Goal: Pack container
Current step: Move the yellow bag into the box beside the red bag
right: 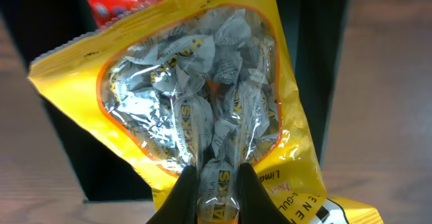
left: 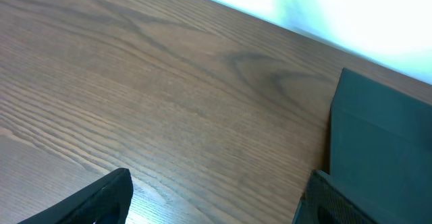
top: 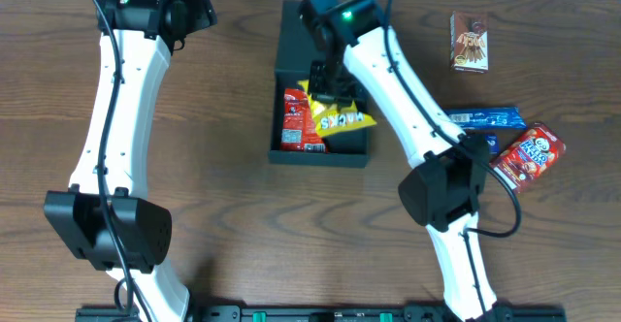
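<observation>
Pinching a yellow bag (right: 202, 102) above the container (top: 291, 46), the right end effector (right: 216, 187); left end effector (left: 219, 187) wide.

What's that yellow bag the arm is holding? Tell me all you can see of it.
The yellow bag is glossy plastic with a serrated edge, black lettering and a clear window showing many small white-wrapped sweets. The right gripper pinches it at the window, fingers shut on it. It is tilted over the right half of the open container, beside a red packet.
</observation>
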Controlling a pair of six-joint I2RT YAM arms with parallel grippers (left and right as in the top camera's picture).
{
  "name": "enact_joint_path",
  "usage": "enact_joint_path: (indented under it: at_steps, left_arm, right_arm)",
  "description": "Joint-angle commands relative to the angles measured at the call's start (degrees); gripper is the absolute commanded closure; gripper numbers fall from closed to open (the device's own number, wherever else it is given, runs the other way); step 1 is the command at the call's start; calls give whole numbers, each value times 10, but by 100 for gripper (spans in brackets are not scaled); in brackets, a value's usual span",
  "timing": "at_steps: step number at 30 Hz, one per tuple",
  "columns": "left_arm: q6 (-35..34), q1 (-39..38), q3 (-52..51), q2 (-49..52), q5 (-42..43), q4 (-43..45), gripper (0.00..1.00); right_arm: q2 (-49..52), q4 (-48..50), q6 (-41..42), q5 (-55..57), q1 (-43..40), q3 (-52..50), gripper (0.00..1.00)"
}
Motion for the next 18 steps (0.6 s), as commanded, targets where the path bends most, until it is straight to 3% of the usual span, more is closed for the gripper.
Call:
enact_joint_path:
  at_steps: [1,18]
  left_arm:
    - [12,2,11,-1,10,-3,17]
    - [12,2,11,-1,33,-14,17]
  right_arm:
    - [-1,1,47,24,4,-29,98]
    - [-1,181,93,89,10,-217,98]
